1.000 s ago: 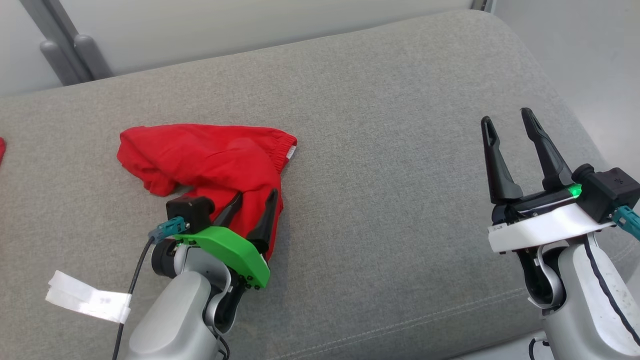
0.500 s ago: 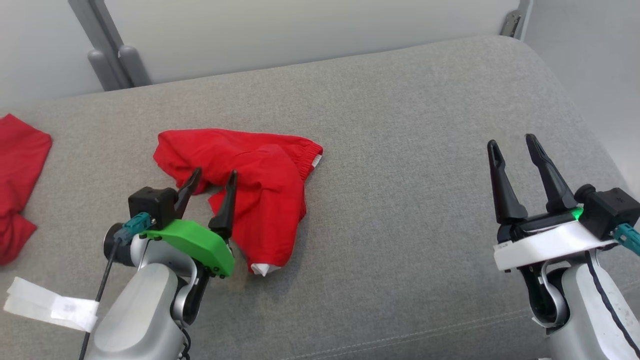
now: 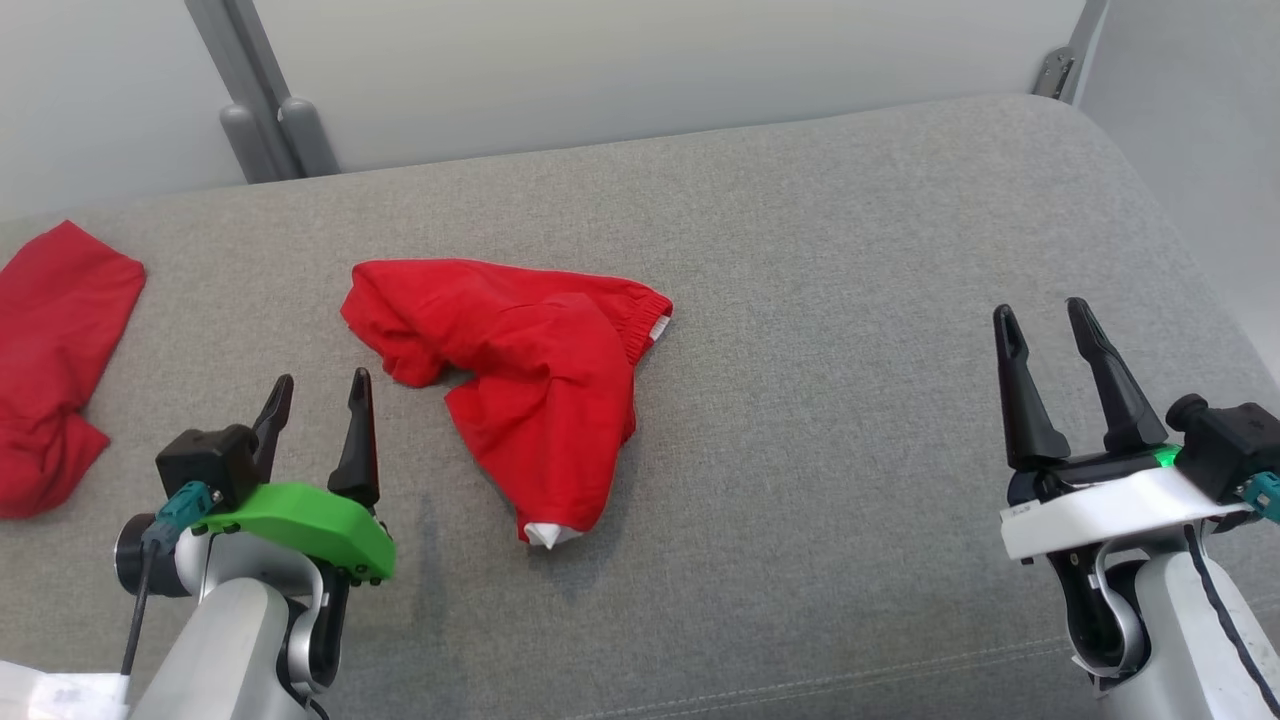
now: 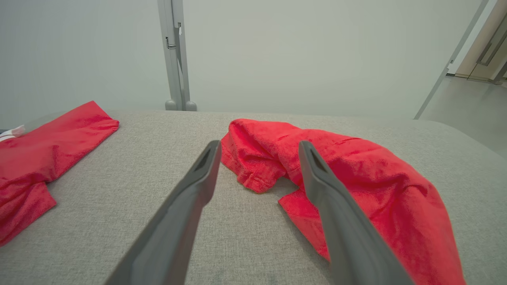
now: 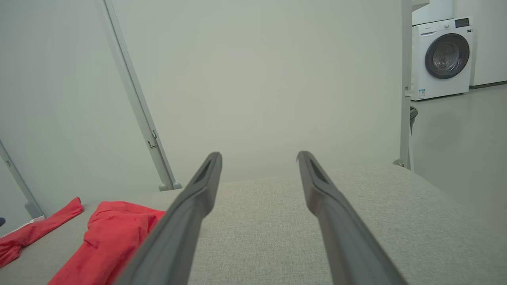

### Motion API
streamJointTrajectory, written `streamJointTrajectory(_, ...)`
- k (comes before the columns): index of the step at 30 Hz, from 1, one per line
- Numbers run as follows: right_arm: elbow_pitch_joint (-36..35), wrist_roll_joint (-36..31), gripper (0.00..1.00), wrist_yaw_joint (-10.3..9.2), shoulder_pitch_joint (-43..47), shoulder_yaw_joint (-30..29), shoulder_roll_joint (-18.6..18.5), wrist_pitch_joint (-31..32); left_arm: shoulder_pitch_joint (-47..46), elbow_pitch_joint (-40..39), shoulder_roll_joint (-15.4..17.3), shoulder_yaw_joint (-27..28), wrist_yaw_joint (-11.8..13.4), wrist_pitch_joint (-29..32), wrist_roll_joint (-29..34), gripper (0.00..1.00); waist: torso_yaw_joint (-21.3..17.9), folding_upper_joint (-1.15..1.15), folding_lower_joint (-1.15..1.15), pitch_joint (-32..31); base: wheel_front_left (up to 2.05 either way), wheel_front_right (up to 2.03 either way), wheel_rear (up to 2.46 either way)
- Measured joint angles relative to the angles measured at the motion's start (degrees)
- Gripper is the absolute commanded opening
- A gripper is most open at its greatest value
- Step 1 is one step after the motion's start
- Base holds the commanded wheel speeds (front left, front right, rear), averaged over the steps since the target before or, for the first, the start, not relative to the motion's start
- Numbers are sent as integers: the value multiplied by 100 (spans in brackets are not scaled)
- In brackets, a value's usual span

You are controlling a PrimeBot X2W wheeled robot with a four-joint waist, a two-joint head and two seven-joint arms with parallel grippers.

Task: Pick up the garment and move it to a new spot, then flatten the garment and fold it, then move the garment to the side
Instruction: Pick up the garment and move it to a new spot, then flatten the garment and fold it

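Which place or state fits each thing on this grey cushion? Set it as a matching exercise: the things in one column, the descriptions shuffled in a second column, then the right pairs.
Column one
1. crumpled red garment
2. second red cloth
3. left end effector
4. right end effector

Column two
A. open, over the bare grey cushion at the right
B. at the far left edge of the head view
C. open, just left of the crumpled garment
D. lying mid-cushion, between the two arms

Pairs: 1-D; 2-B; 3-C; 4-A
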Motion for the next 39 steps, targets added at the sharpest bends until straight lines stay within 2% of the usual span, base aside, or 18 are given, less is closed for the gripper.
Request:
streamJointTrajectory(13,-18,112,100,-1,50,-76,80,1,158,-498,-25,224,45,0,63,100,81,0,0,150,0,0,0)
streamJointTrajectory(22,196,174,100,48,44,211,89,3,277,-679,-41,292,45,-1,111,100,94,0,0,199,0,0,0)
streamJointTrajectory(31,558,320,100,48,-435,593,91,468,272,-833,-3,242,-11,0,158,100,160,0,0,484,0,0,0)
streamJointTrajectory(39,899,559,100,48,-1203,913,134,993,-195,-965,277,293,-155,207,159,100,289,0,0,963,0,0,0)
